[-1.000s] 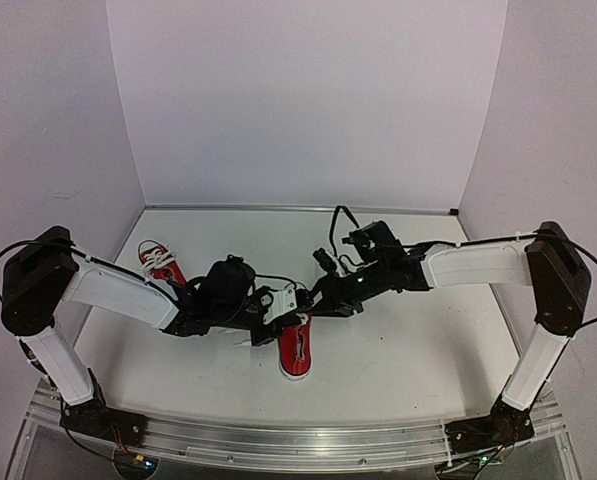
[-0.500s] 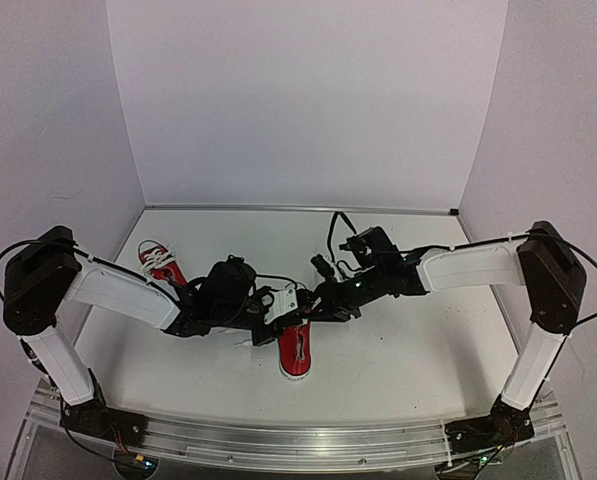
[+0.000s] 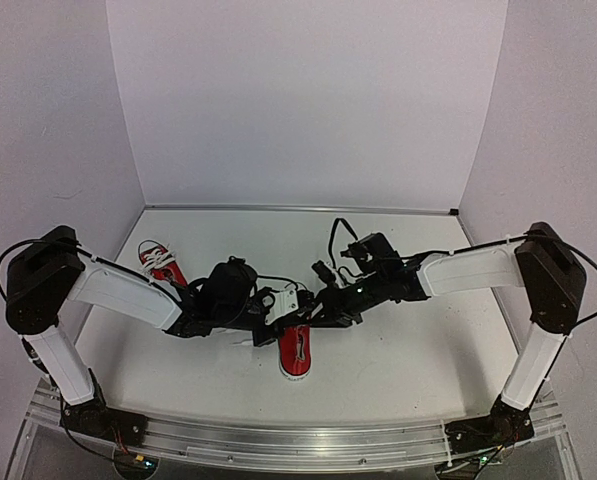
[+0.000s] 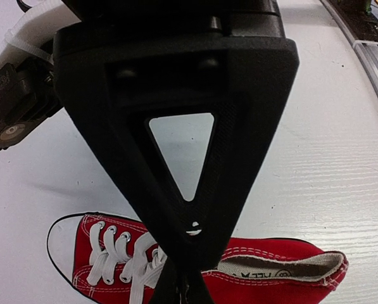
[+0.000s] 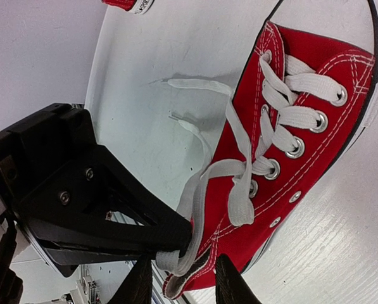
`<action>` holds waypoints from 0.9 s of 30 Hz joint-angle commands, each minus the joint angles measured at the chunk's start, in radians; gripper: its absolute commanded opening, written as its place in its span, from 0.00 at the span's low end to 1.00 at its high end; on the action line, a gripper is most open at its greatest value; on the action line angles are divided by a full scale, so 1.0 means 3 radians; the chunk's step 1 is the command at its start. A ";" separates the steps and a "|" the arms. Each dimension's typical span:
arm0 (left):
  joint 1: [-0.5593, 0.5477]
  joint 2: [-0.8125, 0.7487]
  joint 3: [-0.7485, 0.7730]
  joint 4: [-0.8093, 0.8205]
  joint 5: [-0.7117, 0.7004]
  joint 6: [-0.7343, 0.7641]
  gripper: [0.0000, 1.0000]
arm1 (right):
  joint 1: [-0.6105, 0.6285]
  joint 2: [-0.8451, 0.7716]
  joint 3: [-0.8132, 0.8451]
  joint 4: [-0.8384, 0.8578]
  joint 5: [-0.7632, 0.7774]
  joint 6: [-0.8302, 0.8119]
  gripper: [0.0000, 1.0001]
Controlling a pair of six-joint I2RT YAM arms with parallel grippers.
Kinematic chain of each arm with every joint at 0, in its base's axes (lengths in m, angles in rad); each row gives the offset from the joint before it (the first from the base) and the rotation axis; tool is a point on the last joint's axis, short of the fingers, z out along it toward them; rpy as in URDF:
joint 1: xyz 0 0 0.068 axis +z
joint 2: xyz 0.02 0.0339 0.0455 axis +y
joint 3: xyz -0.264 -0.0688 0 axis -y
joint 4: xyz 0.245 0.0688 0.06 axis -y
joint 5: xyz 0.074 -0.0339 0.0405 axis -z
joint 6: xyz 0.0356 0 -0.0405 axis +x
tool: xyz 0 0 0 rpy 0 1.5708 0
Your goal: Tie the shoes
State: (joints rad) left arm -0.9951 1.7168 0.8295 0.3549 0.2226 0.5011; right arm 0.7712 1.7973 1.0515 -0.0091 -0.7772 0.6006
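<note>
At the middle of the white table (image 3: 418, 350), find 1 red sneaker (image 3: 296, 352) flat on its sole, heel toward the near edge. Right over its laced part, see both arms meeting low: left gripper (image 3: 284, 312) reaching in from the left, right gripper (image 3: 318, 303) from the right, tips close together. Back left, spot the 2nd sneaker (image 3: 160, 262), also on its sole, well apart from the 1st and partly hidden by the left arm.

From the left wrist camera, look along 2 black fingers (image 4: 239, 158) pressed fully together at their tips, directly above the laced part of the sneaker. From the right wrist camera, catch that closed tip pinching the white lace (image 5: 239, 202). Follow 2 strands from the eyelets (image 5: 295, 147) across the red canvas into the pinch, and a short fold of lace hanging just beyond it. Note another loose strand trailing over the table beside the sneaker.

At the bottom edge of the right wrist view, make out the right gripper's own fingers standing partly apart, 1 on each side of the hanging fold near the heel. Cannot tell any contact with the fold, and see nothing clamped between them.
</note>
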 commanded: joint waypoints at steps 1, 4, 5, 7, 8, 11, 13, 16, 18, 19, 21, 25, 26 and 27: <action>-0.0012 -0.0008 0.0065 0.0223 0.0021 0.0000 0.00 | 0.0017 0.0001 0.0058 0.0203 -0.0138 -0.0033 0.30; -0.0012 -0.0025 0.0044 0.0269 0.0040 -0.0018 0.00 | 0.0017 0.0036 0.0061 0.0247 -0.0175 -0.0026 0.26; -0.0012 -0.0029 0.0043 0.0284 0.0047 -0.0021 0.00 | 0.0017 0.0034 0.0054 0.0258 -0.0172 -0.0028 0.23; -0.0012 -0.0037 0.0031 0.0315 0.0046 -0.0029 0.00 | 0.0017 0.0022 0.0042 0.0271 -0.0179 -0.0037 0.17; -0.0009 -0.0043 0.0024 0.0329 0.0046 -0.0035 0.00 | 0.0017 0.0016 0.0040 0.0272 -0.0186 -0.0043 0.13; -0.0007 -0.0057 0.0018 0.0331 -0.0004 -0.0039 0.00 | 0.0017 0.0011 0.0031 0.0271 -0.0195 -0.0044 0.00; -0.0003 -0.0102 0.0017 0.0271 -0.0090 -0.0037 0.03 | 0.0017 -0.0002 0.0019 0.0267 -0.0163 -0.0040 0.00; 0.0017 -0.0266 0.0073 -0.0186 -0.0255 -0.0025 0.24 | 0.0017 -0.0027 0.0001 0.0261 -0.0093 -0.0035 0.00; 0.0096 -0.0438 0.0134 -0.0679 -0.0291 -0.0047 0.32 | 0.0017 -0.0029 -0.0001 0.0260 -0.0068 -0.0034 0.00; 0.0157 -0.0536 0.0145 -0.0906 -0.0285 -0.0067 0.35 | 0.0017 -0.0029 -0.0002 0.0260 -0.0056 -0.0030 0.00; 0.0314 -0.0722 0.0127 -0.1208 -0.0226 -0.0119 0.42 | 0.0017 -0.0024 -0.0002 0.0263 -0.0040 -0.0023 0.00; 0.0652 -0.0888 0.0190 -0.1881 -0.0128 -0.0104 0.46 | 0.0017 -0.0044 0.0017 0.0260 -0.0008 -0.0007 0.00; 0.0679 -0.0852 0.0220 -0.2004 -0.0142 -0.0069 0.46 | 0.0017 -0.0046 0.0027 0.0259 -0.0007 -0.0003 0.00; 0.0702 -0.0812 0.0256 -0.2109 -0.0155 -0.0038 0.46 | 0.0017 -0.0049 0.0038 0.0258 -0.0007 0.0003 0.00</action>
State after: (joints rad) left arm -0.8241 1.4710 0.8445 -0.0390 0.1707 0.4734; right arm 0.7712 1.7973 1.0508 0.0393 -0.7976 0.5991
